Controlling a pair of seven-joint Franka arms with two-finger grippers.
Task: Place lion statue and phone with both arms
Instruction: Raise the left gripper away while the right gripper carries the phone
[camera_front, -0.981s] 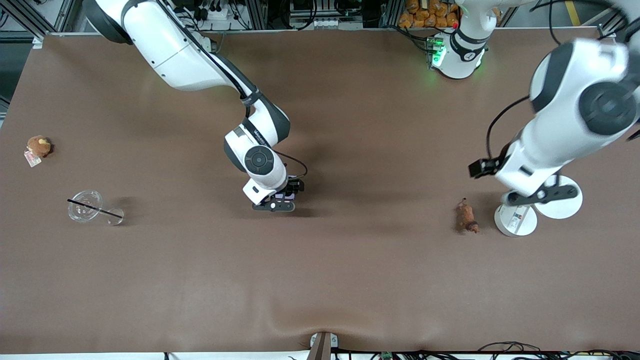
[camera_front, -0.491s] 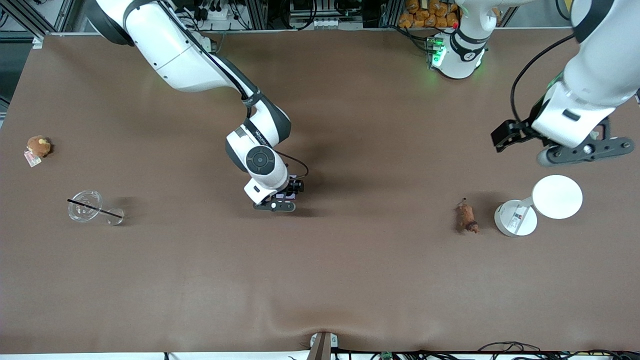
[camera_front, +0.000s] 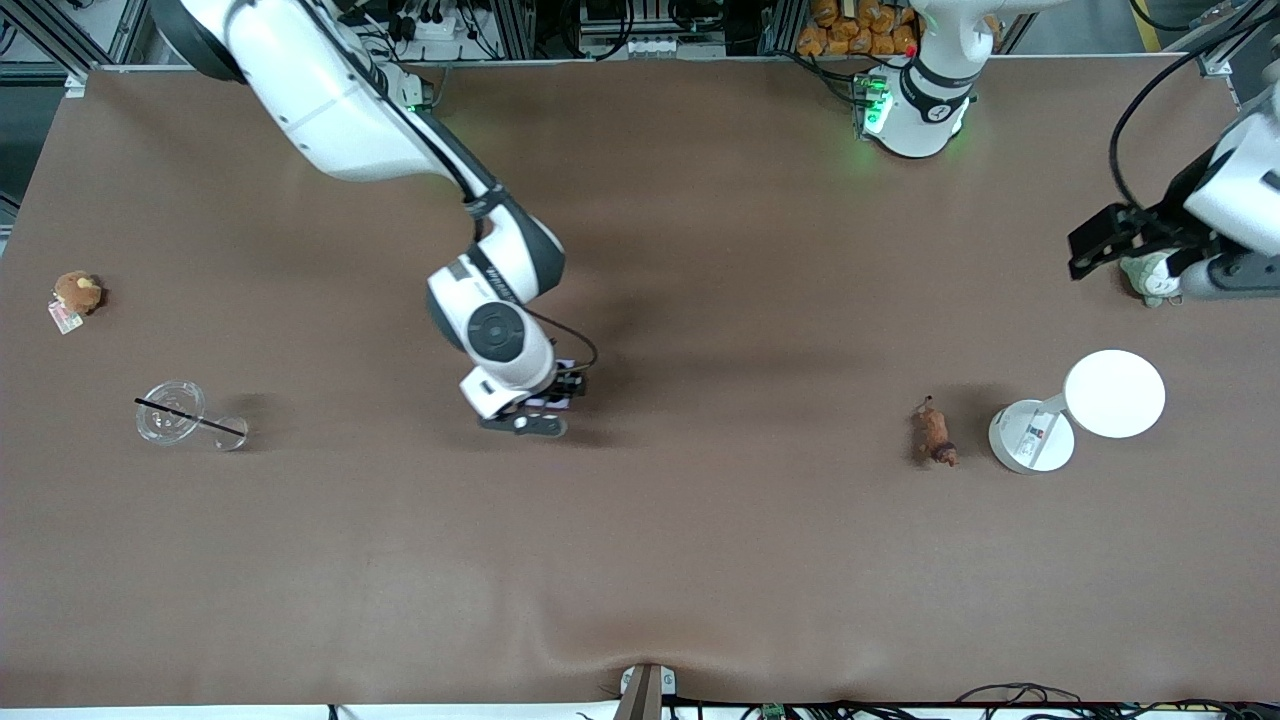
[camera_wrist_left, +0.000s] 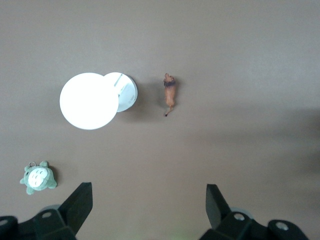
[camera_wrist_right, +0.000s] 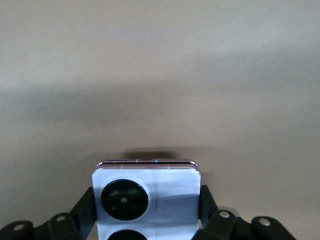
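In the front view, the right gripper (camera_front: 535, 408) is low over the middle of the brown table (camera_front: 700, 560), its jaws closed on the phone (camera_front: 553, 398). The left gripper (camera_front: 1215, 275) hangs above a grey-green plush (camera_front: 1145, 278) at the left arm's end, and the lion statue (camera_front: 935, 432) lies beside a white stand (camera_front: 1070, 415). The left wrist view shows that gripper's fingers (camera_wrist_left: 80, 205) spread wide and empty, the lion statue (camera_wrist_left: 170, 92) lying by the white stand (camera_wrist_left: 95, 100). The right wrist view shows the pale lavender phone (camera_wrist_right: 147, 197) clamped between both fingers.
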